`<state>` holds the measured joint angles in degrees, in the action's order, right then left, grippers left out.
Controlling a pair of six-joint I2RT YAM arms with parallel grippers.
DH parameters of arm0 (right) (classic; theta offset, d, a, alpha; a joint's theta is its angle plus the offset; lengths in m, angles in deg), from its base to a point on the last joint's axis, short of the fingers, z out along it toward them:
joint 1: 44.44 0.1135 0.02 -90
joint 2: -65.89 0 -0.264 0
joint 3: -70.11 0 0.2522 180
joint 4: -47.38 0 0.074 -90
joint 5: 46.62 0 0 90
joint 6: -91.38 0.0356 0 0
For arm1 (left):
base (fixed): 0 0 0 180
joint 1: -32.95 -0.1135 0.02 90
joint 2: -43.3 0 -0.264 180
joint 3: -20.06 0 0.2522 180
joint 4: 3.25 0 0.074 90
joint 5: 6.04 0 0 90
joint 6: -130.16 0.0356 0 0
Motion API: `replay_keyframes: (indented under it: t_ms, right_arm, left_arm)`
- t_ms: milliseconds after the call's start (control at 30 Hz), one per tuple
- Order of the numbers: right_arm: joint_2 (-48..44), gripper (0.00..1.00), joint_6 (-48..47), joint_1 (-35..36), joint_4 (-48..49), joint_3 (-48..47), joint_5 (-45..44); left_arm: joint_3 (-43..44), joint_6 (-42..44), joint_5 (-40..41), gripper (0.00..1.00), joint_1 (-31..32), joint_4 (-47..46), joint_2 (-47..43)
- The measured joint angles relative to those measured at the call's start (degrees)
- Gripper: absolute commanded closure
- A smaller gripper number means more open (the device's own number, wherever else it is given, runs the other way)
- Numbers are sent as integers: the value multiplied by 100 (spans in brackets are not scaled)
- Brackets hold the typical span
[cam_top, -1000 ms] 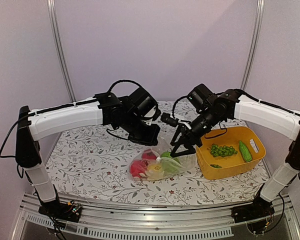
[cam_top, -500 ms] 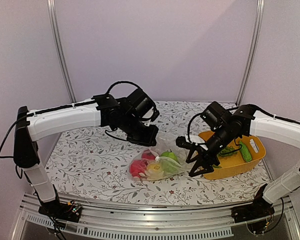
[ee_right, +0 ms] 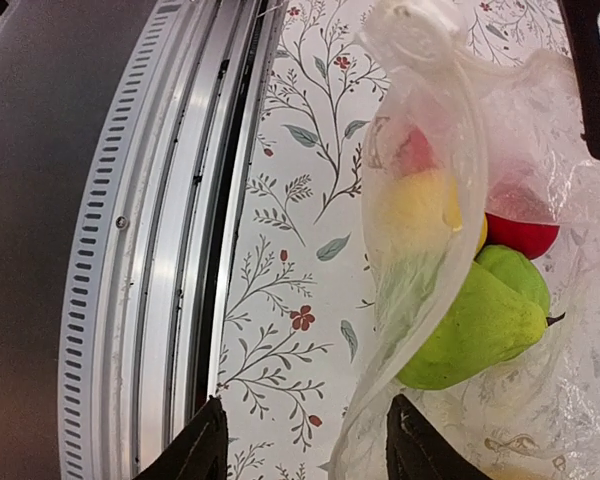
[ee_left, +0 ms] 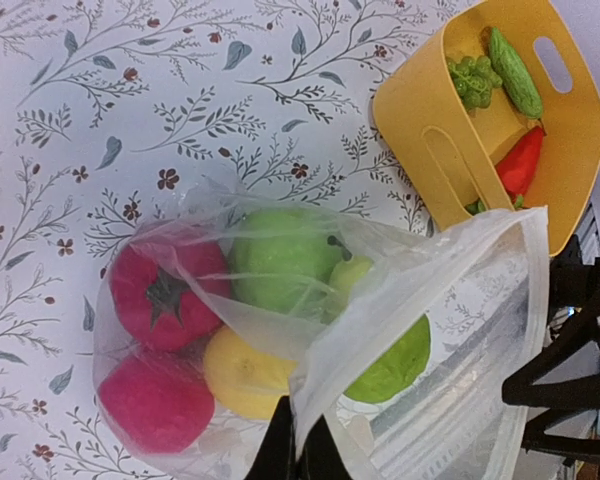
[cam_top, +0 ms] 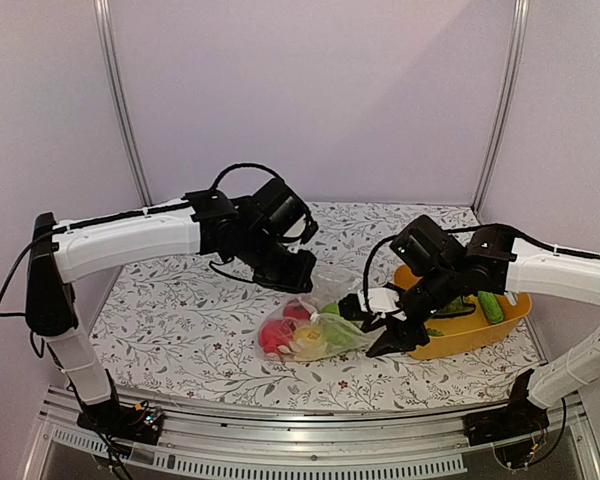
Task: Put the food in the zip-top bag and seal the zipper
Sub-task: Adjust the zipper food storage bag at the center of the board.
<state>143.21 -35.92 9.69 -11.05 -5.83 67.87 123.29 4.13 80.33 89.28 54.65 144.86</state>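
While zip-top bag (cam_top: 315, 330), on table (cam_top: 180, 330) with food (ee_left: 280, 260) inside, is being pinched at rim by closed left gripper (ee_left: 300, 440), right gripper (ee_right: 305, 405) is being closed, now half open, empty, beside mouth: film only to be clamped, fruit avoided.

The table (cam_top: 180, 330) is overlooked from high behind its near edge; the zip-top bag (cam_top: 312, 335), shared by all views, is viewed closely from above by both wrist cameras.
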Motion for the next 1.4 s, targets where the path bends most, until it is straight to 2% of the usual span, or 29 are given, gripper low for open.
replay_keyframes:
  t_ms: [67,100,133,300,500,567,1033,1233,1400]
  right_arm:
    - [4,88,-116,181,44,2,-227]
    - [13,96,-181,271,57,2,-372]
    - [26,100,-232,367,83,2,-525]
    - [76,100,-437,525,-133,-341,-970]
    - [79,100,-608,546,-470,-2122,-1034]
    - [52,100,-651,549,-367,-2433,-1032]
    - [446,98,-603,551,-651,-1915,-636]
    - [358,89,-463,551,-444,-1757,-538]
    - [348,66,-350,549,-354,-1661,-417]
  left_arm:
    - [-9,0,0,100,0,-4,-35]
    - [-11,0,0,100,0,-2,-63]
    - [-13,-2,-2,100,0,-2,-83]
    - [33,129,-151,100,61,-68,-168]
    - [721,490,-188,100,254,-57,-168]
    - [957,566,-149,100,286,-55,-168]
    - [1141,802,31,100,286,179,107]
    - [1241,879,101,100,286,380,420]
    - [1375,903,107,100,286,459,455]
